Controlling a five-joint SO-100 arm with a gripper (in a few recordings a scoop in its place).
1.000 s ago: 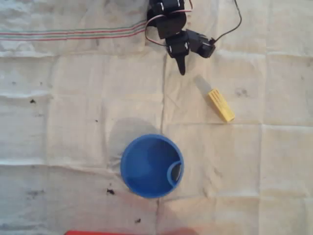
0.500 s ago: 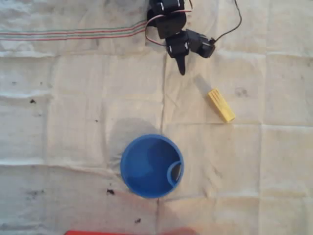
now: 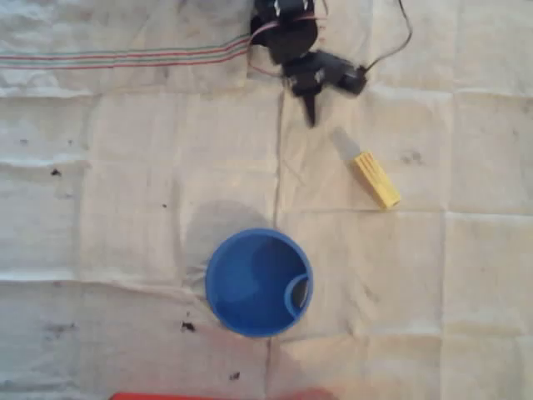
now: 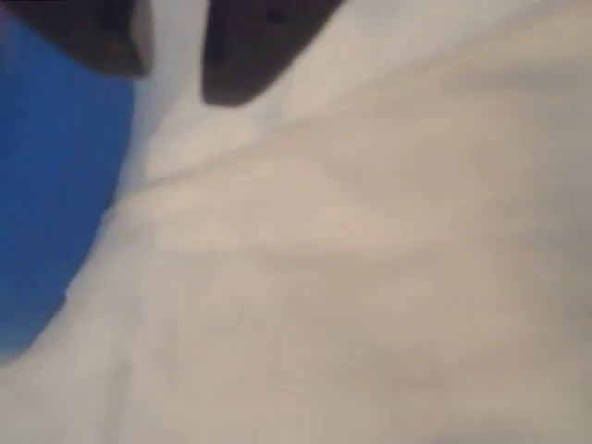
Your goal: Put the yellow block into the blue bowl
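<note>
One yellow block (image 3: 374, 178) lies on the cloth (image 3: 125, 183), up and to the right of the single blue bowl (image 3: 259, 282) in the overhead view. There is one cloth, and one red object (image 3: 166, 396) shows at the edge below the bowl.

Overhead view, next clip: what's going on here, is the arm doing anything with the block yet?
Not yet. The hand is near the top of the overhead view, holding nothing, apart from the yellow block, which lies flat on the cloth below and to its right. The blue bowl stands lower down, with no block inside. In the wrist view the fingers show a narrow gap with only cloth behind it.
</note>
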